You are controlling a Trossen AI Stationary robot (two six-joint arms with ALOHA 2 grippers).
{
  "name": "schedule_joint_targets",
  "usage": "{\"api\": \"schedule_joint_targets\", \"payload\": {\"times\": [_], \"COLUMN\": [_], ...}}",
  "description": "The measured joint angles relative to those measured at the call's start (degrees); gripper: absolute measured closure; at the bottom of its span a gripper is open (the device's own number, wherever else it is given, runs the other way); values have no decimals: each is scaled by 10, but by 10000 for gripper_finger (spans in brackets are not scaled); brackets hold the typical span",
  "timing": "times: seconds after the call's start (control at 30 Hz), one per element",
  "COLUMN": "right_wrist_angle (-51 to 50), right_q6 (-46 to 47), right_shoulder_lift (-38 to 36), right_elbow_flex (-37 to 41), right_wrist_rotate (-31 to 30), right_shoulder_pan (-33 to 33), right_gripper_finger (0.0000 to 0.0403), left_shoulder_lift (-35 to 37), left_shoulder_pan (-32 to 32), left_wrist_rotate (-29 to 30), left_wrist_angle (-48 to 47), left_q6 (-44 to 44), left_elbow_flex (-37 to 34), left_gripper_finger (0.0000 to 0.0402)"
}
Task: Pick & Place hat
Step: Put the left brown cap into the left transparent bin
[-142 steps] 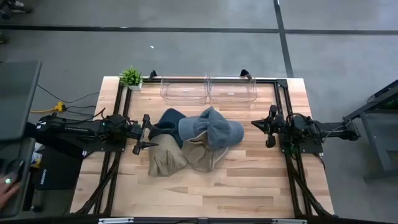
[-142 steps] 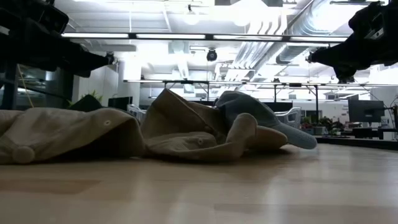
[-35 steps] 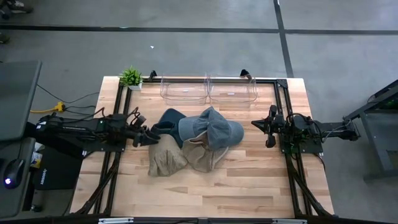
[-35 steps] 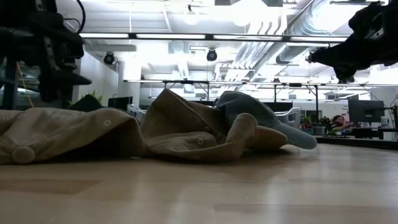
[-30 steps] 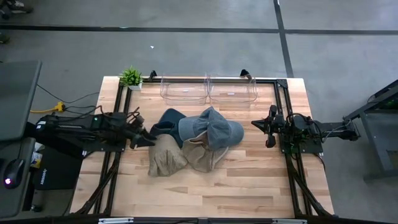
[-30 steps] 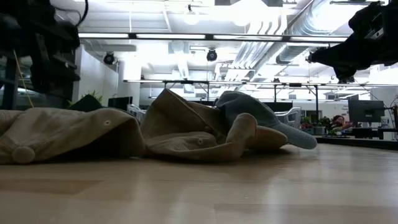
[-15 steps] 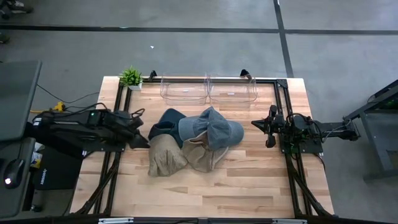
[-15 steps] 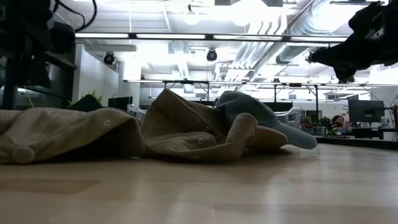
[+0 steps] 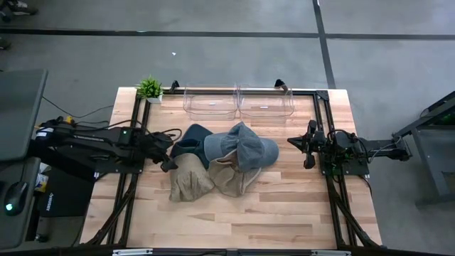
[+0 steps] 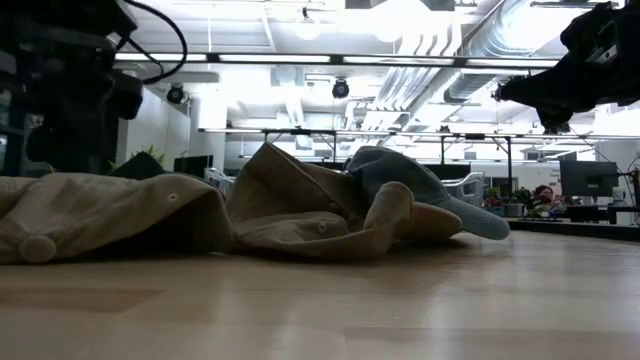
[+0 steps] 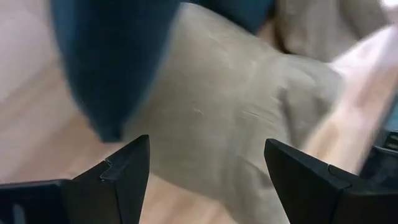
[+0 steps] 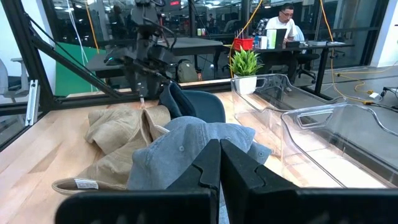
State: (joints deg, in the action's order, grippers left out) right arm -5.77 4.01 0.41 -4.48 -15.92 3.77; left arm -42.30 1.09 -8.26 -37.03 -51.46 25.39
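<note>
Two clear bins (image 9: 239, 102) sit side by side at the far edge of the surface (image 9: 284, 206), nothing visible inside. Hats (image 9: 220, 160) lie piled mid-surface. The left hand (image 9: 168, 162), fingers spread, holds nothing beside a tan hat (image 11: 236, 124). The right hand (image 9: 307, 151) waits at right, fingers closed together.

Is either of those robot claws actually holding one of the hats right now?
No. The left gripper hangs open over the tan hat; the right gripper waits shut, empty.
</note>
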Motion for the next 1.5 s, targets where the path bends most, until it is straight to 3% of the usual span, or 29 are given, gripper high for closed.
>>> {"api": "schedule_joint_targets", "payload": {"times": [0.3,0.47,0.87,1.1,1.27,1.5], "right_wrist_angle": [0,0,0,0,0,0], "right_q6": [0,0,0,0,0,0], "right_shoulder_lift": [0,0,0,0,0,0], "right_elbow_flex": [0,0,0,0,0,0], "right_wrist_rotate": [0,0,0,0,0,0], "right_shoulder_pan": [0,0,0,0,0,0], "right_gripper_finger": [402,402,402,402,402,402], "left_shoulder_lift": [-40,-61,-144,-192,-206,-207], "left_shoulder_pan": [-5,-39,-92,-111,-126,-142], "left_wrist_rotate": [46,39,-52,-145,-215,-267], "left_wrist_angle": [1,16,62,112,140,141], "left_q6": [41,78,140,166,172,182], "left_elbow_flex": [0,0,0,-1,-1,-1], "left_gripper_finger": [126,126,126,126,126,130]}}
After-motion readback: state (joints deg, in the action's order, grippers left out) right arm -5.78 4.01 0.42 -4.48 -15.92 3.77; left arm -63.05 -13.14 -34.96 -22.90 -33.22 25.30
